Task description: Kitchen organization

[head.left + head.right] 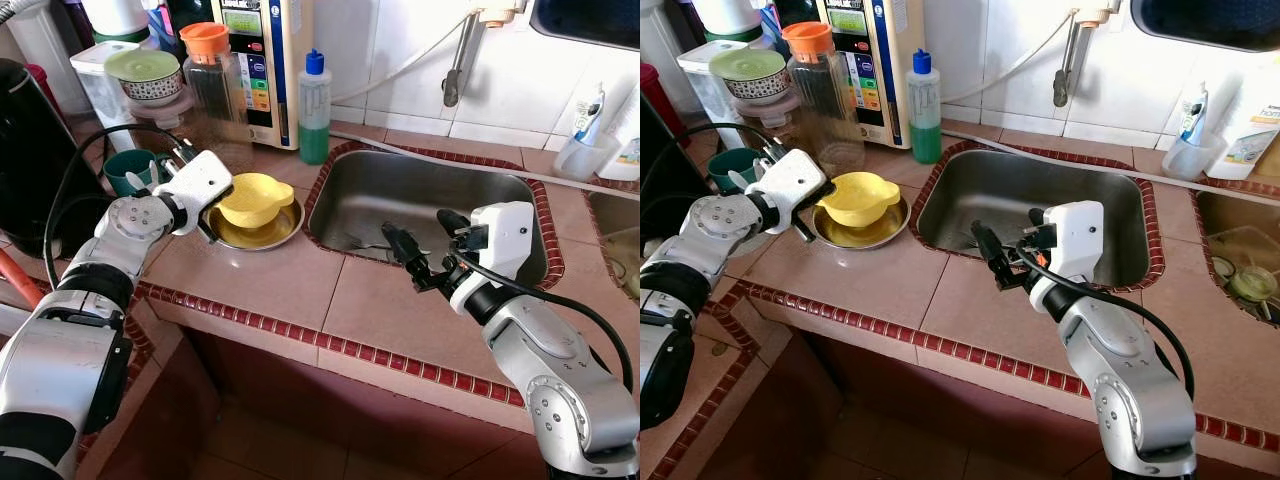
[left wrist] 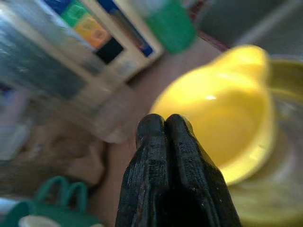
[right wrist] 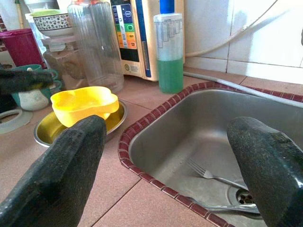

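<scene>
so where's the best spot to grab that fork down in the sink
Probably the handle. The fork lies flat on the sink floor, tines toward the yellow-bowl side, handle running to the drain. Come straight down from above with the open right gripper, fingers straddling the thin handle across its width.

Green mug (image 2: 45,210): blurred, cut off at the frame edge. Steel dish (image 1: 262,231): largely hidden beneath yellow bowl (image 1: 255,198). Second sink (image 1: 1240,250): cut off.
</scene>
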